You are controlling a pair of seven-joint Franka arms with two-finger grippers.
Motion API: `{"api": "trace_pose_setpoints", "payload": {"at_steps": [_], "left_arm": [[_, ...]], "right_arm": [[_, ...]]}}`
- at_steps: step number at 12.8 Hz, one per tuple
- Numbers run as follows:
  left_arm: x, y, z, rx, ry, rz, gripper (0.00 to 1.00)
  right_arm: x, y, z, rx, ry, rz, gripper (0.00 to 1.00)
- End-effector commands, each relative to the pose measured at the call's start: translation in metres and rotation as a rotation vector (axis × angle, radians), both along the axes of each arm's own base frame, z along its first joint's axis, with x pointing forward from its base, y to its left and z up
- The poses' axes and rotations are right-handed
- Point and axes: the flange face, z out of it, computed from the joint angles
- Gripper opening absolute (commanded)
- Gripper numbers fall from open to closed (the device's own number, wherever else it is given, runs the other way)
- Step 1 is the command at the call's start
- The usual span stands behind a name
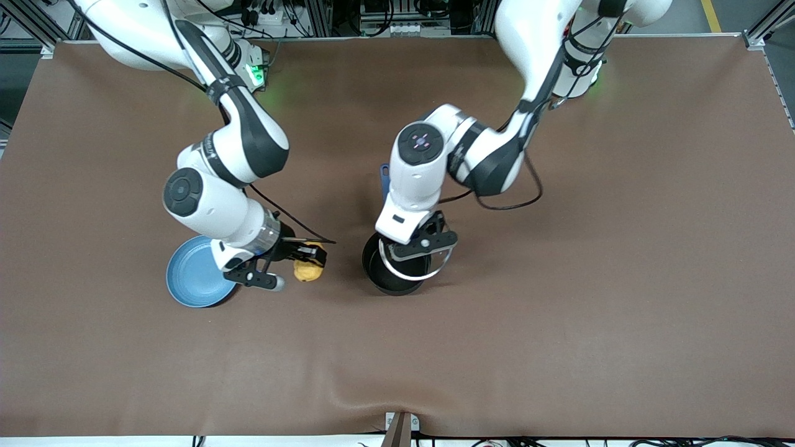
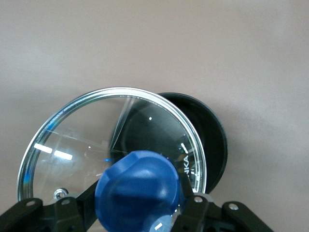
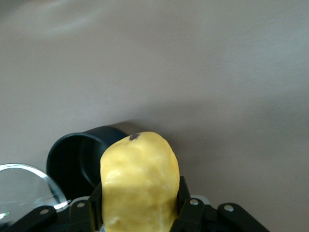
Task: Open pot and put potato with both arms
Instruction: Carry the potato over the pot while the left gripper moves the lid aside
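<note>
The black pot (image 1: 386, 277) stands uncovered at mid-table, its blue handle (image 1: 384, 179) pointing toward the robots' bases. My left gripper (image 1: 423, 243) is shut on the blue knob (image 2: 137, 191) of the glass lid (image 2: 87, 140). It holds the lid lifted and shifted partly off the pot (image 2: 215, 145), toward the left arm's end. My right gripper (image 1: 308, 257) is shut on the yellow potato (image 1: 308, 269), held over the table between the blue plate and the pot. In the right wrist view the potato (image 3: 140, 183) sits between the fingers, with the pot (image 3: 79, 157) and the lid's edge (image 3: 26, 186) ahead.
A flat blue plate (image 1: 189, 276) lies on the brown table cover beside the right gripper, toward the right arm's end. A small fold in the cover (image 1: 397, 397) shows at the table edge nearest the front camera.
</note>
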Motion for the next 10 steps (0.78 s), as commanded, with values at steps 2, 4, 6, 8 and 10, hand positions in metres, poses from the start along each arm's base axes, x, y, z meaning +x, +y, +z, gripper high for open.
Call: {"api": "trace_pose_setpoints", "payload": {"at_steps": [2,4,6,8,10], "left_arm": [[-0.002,0.069,0.054,0.028,0.093,-0.099,0.00],[-0.002,0.123,0.068,0.033,0.125,-0.172,0.00],[-0.008,0.154,0.067,0.040,0.140,-0.212,0.00],[-0.002,0.192,0.063,0.033,0.138,-0.240,0.00],[0.000,0.228,0.052,0.025,0.134,-0.254,0.00]], "right_arm": [[-0.006,0.081,-0.020,-0.034,-0.011,0.011,0.10],[-0.016,0.111,-0.034,-0.088,-0.034,0.028,0.09],[-0.023,0.134,-0.050,-0.138,-0.063,0.065,0.09],[-0.023,0.153,-0.058,-0.164,-0.097,0.085,0.08],[-0.019,0.172,-0.077,-0.173,-0.147,0.076,0.08]]}}
